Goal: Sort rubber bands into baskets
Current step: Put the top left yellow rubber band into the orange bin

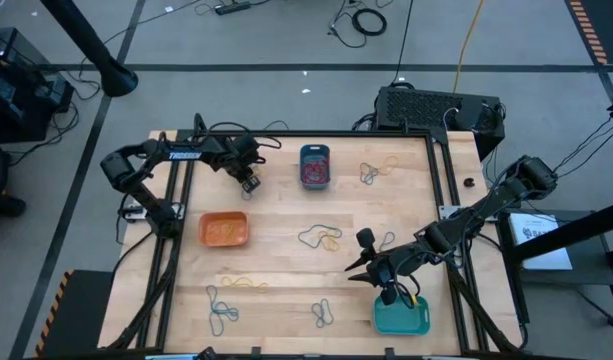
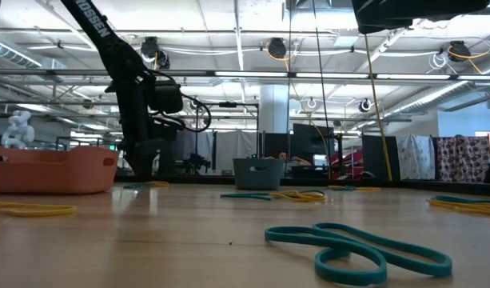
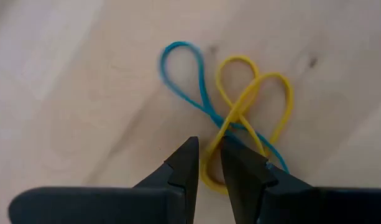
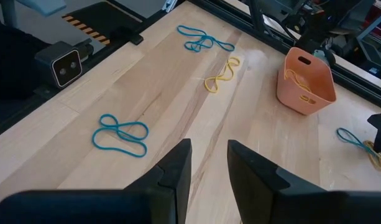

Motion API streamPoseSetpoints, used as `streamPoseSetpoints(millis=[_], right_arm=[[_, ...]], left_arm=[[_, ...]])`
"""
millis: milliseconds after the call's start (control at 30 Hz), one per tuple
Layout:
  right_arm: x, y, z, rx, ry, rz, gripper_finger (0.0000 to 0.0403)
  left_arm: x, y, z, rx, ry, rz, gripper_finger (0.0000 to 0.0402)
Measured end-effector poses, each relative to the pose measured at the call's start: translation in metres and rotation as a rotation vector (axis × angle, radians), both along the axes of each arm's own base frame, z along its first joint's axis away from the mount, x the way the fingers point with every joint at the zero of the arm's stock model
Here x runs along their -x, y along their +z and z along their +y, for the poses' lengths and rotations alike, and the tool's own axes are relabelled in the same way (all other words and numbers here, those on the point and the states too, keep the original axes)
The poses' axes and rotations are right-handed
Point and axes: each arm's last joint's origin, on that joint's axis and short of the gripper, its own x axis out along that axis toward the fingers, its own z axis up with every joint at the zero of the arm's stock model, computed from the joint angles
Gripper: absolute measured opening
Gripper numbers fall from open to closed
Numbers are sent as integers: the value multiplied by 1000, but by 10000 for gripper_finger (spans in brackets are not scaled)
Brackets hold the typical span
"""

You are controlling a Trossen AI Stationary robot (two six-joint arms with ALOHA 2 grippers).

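Note:
My left gripper (image 1: 249, 183) points down at the table's far left, between the orange basket (image 1: 224, 230) and the dark teal basket (image 1: 315, 166). In its wrist view (image 3: 209, 146) it is part open around a yellow rubber band (image 3: 265, 99) that is twisted with a blue band (image 3: 181, 68); both lie on the wood. My right gripper (image 1: 388, 293) hangs just above the turquoise basket (image 1: 401, 318) at the near right. In its wrist view (image 4: 209, 149) its fingers stand close together with nothing between them. The teal basket holds red bands. My left gripper has not yet closed on one end loop of the yellow band (image 3: 210, 171) between its two fingertips. The fingers come from above, pointing down. The rest of the yellow band lies slack on the table, crossed over the blue band.
Loose bands lie about the table: a blue and yellow pair (image 1: 319, 238) at the middle, a cluster (image 1: 369, 172) far right, a yellow one (image 1: 244, 283), and blue ones (image 1: 222, 312) (image 1: 323, 314) near the front edge. A black box (image 1: 436, 108) stands beyond the far edge.

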Motion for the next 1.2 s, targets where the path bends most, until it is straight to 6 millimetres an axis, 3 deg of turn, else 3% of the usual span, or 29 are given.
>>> streamPoseSetpoints(millis=[133,333,667,933,1200], right_arm=[[0,0,0,0,0,0,97],[0,0,0,0,0,0,97],[0,0,0,4,2,-1,97],[0,0,0,3,2,-1,97],[0,0,0,-3,-2,1,97]], left_arm=[[2,0,1,36,1,-15,72],[3,0,0,27,4,4,8],[-4,8,-6,13,-59,-6,2],[-10,57,-17,-72,-104,-119,1],[2,116,-43,-140,-137,-232,1]])
